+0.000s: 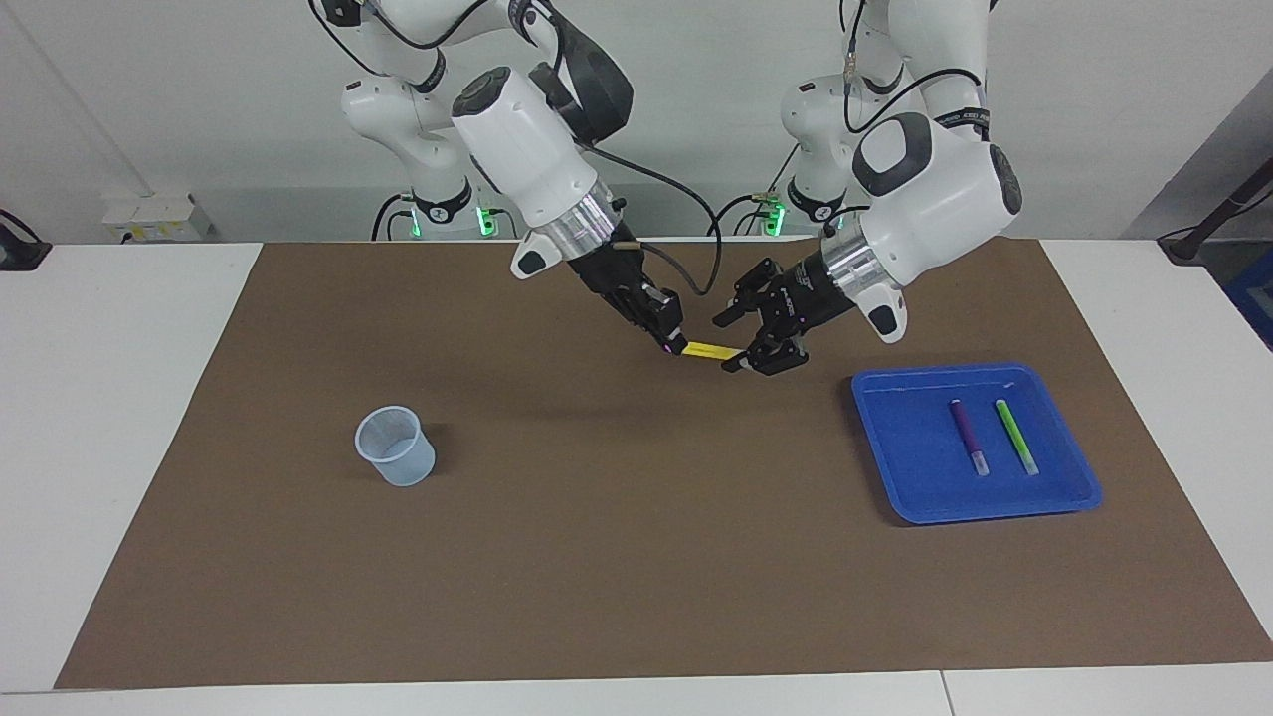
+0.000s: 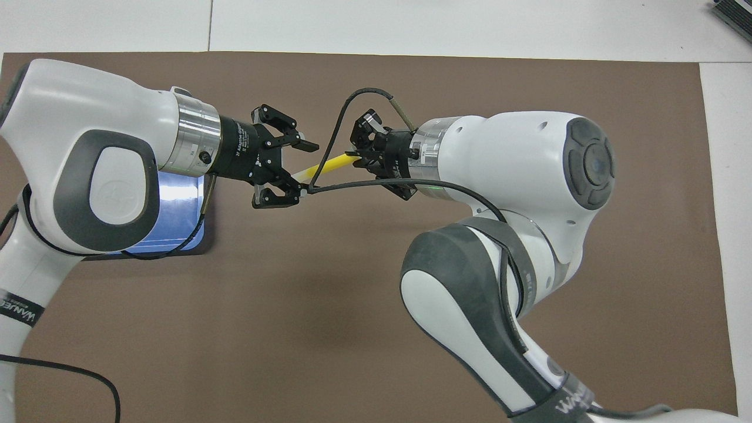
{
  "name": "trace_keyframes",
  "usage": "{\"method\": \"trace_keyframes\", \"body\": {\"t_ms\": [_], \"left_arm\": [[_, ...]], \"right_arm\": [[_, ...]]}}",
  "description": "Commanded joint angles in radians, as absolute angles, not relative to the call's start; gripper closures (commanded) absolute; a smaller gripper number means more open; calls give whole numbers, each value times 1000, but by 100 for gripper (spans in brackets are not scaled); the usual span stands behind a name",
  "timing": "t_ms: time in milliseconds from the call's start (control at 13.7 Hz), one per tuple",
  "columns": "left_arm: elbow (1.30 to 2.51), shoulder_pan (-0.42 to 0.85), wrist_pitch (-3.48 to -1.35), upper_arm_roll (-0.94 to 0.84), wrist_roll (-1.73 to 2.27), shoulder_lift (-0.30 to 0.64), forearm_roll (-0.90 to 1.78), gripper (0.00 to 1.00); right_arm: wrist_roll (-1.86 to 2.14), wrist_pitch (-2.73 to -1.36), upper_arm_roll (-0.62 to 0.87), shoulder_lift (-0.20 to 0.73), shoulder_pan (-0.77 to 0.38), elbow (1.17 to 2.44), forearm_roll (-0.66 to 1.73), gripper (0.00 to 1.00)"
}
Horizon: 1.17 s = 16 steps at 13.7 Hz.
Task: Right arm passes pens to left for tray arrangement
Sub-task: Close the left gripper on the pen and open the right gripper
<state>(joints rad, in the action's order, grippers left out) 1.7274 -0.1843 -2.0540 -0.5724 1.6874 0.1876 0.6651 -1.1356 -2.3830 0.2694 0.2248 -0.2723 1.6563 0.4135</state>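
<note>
- Yellow pen [image 1: 712, 350] is up in the air over the brown mat [image 1: 597, 557], lying nearly level between the two grippers, off the tray's right-arm side.
- Right gripper [image 1: 679, 347] has its fingertips clamped on the pen's yellow end; it is over the mat, well apart from the tray.
- Left gripper [image 1: 738, 343] sits at the pen's pale end, its fingers partway closed on either side of that tip; whether they already touch it cannot be told.
- Blue tray [image 1: 895, 467] lies on the mat toward the left arm's end of the table; in the overhead view the left arm covers most of it.
- Purple pen [image 1: 967, 436] and green pen [image 1: 1015, 436] lie side by side in the tray, apart, pale ends pointing away from the robots.
- Translucent cup [image 1: 395, 446] stands upright on the mat, well apart from the tray, toward the right arm's end.
- Writing: white lettering on the left gripper's black body [image 2: 238, 145] is too small to read; "WANLE…" shows on an arm band [image 2: 17, 308].
</note>
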Motion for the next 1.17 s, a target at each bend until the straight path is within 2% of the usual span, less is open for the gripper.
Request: {"method": "trace_keyframes", "body": {"t_ms": [0,73,146,292,731,804,950,1096], "left_arm": [[1824,-156,-2158,-563,1694,132,653,31],[1828,-147,-2169,-563,1694,129,653,32],[1829,-144,-2174,-563,1694,129,653,36],[1827,-150,-2172,-563,1695,129,653,60],[1821,-160,-2160,-561,1704,127,655,61],[1821,-160,-2164,-561,1704,126,655,67],[1821,-158,-2171,-561,1713,127,655,100],[1821,-160,-2172,-561,1713,127,657,100]], "right_arm": [[-1140,-2414,270,225,-276,1667,436,87],[-1140,-2414,270,224,-276,1667,436,87],[-1138,-2414,270,224,-276,1667,436,87],[-1137,-2414,270,225,-276,1667,436,87],[-1129,-2414,270,225,-275,1667,436,87],[-1129,-2414,270,225,-275,1667,436,87],[-1127,-2414,270,225,-275,1667,436,87],[-1127,-2414,270,225,-275,1667,436,86]]}}
